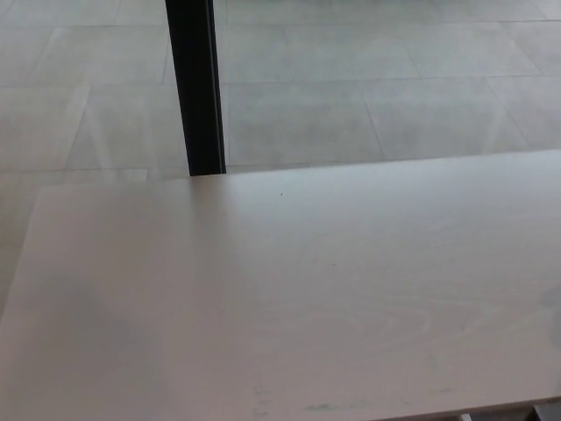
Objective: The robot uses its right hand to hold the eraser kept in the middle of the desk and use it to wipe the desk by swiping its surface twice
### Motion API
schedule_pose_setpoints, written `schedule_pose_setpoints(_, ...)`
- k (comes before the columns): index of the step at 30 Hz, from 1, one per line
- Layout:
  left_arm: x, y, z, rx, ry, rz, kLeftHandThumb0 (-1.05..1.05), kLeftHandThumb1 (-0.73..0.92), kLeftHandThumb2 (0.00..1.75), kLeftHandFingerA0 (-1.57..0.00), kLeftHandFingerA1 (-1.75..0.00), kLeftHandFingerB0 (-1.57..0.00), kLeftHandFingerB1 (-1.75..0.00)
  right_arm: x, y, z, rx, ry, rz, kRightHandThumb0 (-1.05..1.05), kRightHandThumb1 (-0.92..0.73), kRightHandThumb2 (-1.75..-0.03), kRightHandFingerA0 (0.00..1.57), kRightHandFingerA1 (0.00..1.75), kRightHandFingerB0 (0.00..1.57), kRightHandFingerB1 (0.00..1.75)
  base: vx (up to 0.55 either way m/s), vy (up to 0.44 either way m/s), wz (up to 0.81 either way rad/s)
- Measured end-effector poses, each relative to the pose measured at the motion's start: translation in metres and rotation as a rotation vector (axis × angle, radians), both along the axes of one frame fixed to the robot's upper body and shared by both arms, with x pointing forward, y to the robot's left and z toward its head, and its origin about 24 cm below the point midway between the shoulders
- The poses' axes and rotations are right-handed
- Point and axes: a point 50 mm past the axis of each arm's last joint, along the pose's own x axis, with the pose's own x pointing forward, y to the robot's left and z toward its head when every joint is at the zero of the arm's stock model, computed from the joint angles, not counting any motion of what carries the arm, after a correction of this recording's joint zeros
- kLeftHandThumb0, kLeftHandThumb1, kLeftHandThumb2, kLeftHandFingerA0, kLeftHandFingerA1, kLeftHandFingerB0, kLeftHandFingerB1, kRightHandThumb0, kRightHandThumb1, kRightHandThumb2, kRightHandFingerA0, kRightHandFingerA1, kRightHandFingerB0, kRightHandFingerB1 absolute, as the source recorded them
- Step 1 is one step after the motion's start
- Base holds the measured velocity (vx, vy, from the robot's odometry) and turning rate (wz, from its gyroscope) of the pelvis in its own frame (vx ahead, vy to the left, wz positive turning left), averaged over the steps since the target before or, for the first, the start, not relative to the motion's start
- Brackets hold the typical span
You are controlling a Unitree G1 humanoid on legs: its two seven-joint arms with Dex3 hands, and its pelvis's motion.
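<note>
The desk [289, 289] fills the lower half of the head view. It is a pale top with faint wood grain. Its far edge runs across the picture and rises a little toward the right. Its left edge slants down and out toward the bottom left corner. A short stretch of the near edge shows at the bottom right.

Neither the right hand nor the left hand is in view, so whether their fingers are spread or closed, or around anything, cannot be told. The eraser does not show anywhere on the visible part of the desk, so its place cannot be told from this view.

A small dark speck [281, 194] sits on the top near the far edge, a little left of centre. A faint greyish smudge [324, 407] lies close to the near edge; it may be a mark or only grain, the picture being too soft to say. A dim shadow lies over the left part of the top.

Beyond the desk a black post [195, 88] stands upright, left of centre, with its foot hidden behind the far edge. Around it spreads a floor [368, 114] of large grey tiles with thin joints. Pale streaks of reflected light show on the tiles just beside the post.
</note>
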Motion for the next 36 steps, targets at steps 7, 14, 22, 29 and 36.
schedule_pose_setpoints(7,-0.001,0.0,-0.001,-0.009,0.0,0.007,-0.71,0.75,0.64,-0.55,-0.94,-0.47,-0.75,0.017,0.067,-0.004,0.108,-0.069,0.134,-0.19,-0.45,-1.14,0.98,1.75,0.82,1.53,0.0,0.0,0.0)
schedule_pose_setpoints(14,-0.001,-0.001,-0.002,-0.008,0.006,0.003,-0.72,0.76,0.63,-0.52,-0.93,-0.48,-0.74,0.011,0.143,-0.011,0.196,-0.1,0.341,-0.23,-0.44,-1.21,0.99,1.74,0.84,1.54,0.0,0.0,0.0)
schedule_pose_setpoints(22,-0.001,-0.001,-0.002,-0.009,0.006,0.001,-0.74,0.56,0.97,-0.55,-0.87,-0.52,-0.77,-0.009,0.204,-0.014,0.198,-0.105,0.55,-0.16,-0.48,-1.25,0.94,1.72,0.77,1.54,0.0,0.0,0.0)
schedule_pose_setpoints(29,-0.001,-0.001,-0.002,-0.009,0.007,-0.001,-0.75,0.56,0.97,-0.53,-0.87,-0.49,-0.76,-0.031,0.235,-0.017,0.179,-0.119,0.706,-0.2,-0.51,-1.22,0.91,1.75,0.74,1.58,0.0,0.0,0.0)
schedule_pose_setpoints(36,-0.002,0.0,-0.001,-0.005,0.009,-0.006,-0.7,0.77,0.64,-0.51,-0.96,-0.47,-0.75,-0.044,0.253,-0.02,0.138,-0.123,0.83,-0.2,-0.5,-1.19,0.81,1.75,0.7,1.59,0.0,0.0,0.0)
